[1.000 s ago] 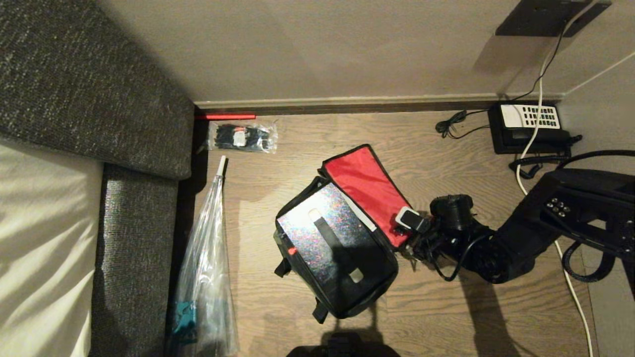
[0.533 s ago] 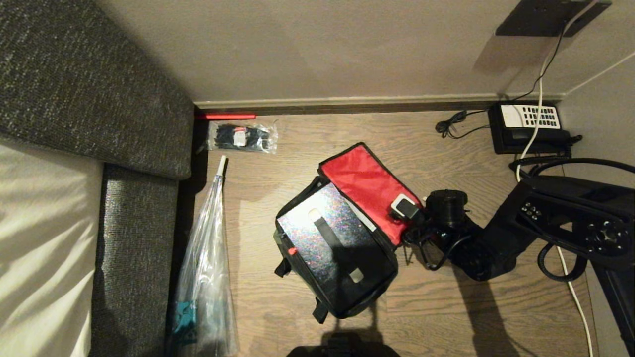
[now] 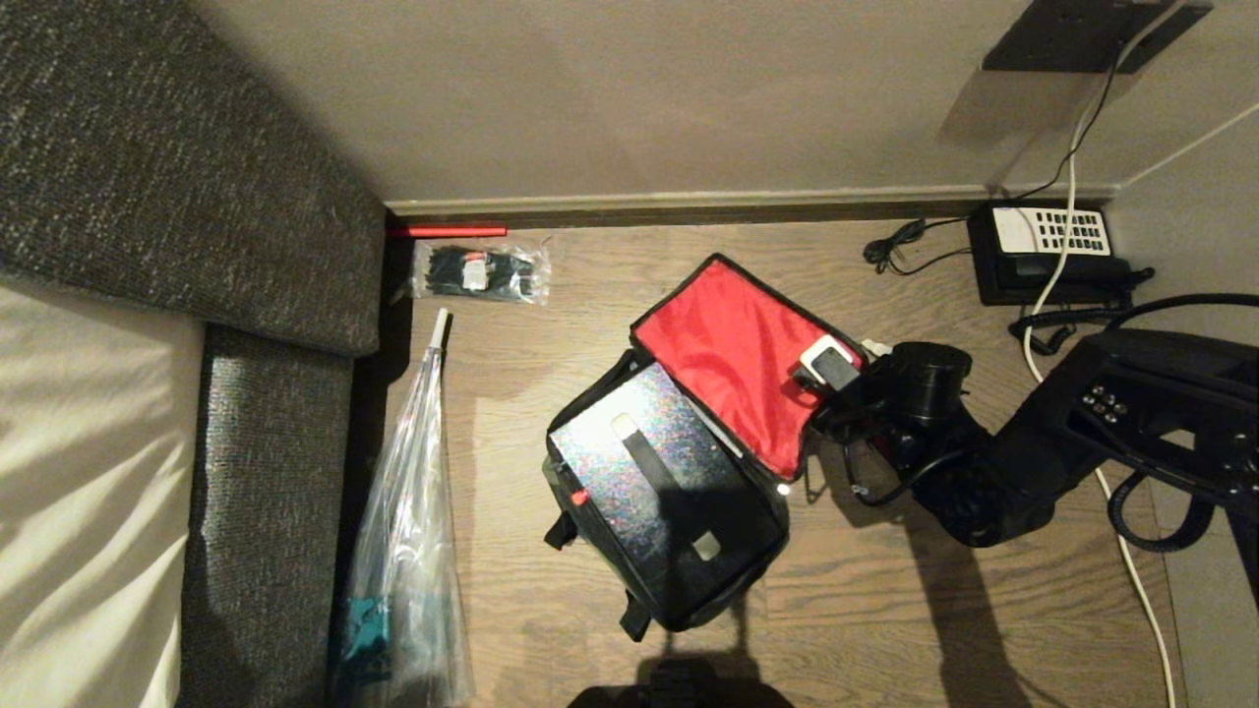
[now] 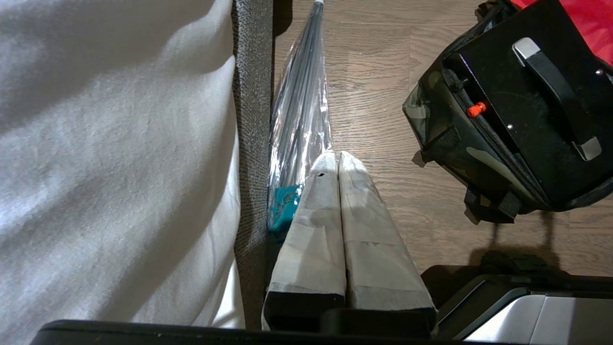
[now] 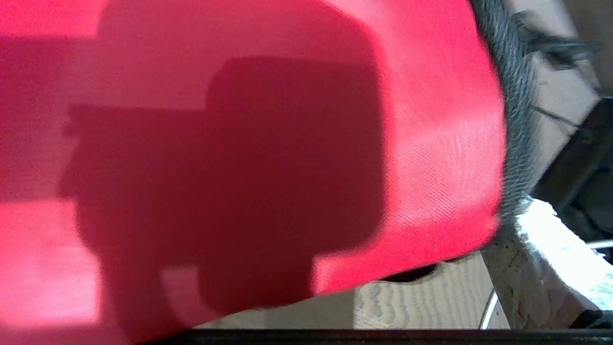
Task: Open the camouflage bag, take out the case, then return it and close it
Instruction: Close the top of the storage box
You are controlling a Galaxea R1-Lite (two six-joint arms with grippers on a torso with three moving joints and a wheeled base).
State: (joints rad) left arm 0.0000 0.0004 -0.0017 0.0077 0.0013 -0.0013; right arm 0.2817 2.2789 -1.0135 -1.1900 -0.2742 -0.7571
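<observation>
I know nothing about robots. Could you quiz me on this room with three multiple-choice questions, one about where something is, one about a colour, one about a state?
1. Where is the telephone?
A. on the floor by the wall
B. on the sofa
C. inside the bag

2. What colour is the lid lining of the bag?
A. blue
B. red
C. yellow

3. Where is the case now?
A. on the sofa
B. on the floor beside the bag
C. in the open bag

Answers: 1 A, it sits at the skirting board. 2 B, the raised flap shows red. 3 C, the lid is up at the right end effector and the case fills the opening.
</observation>
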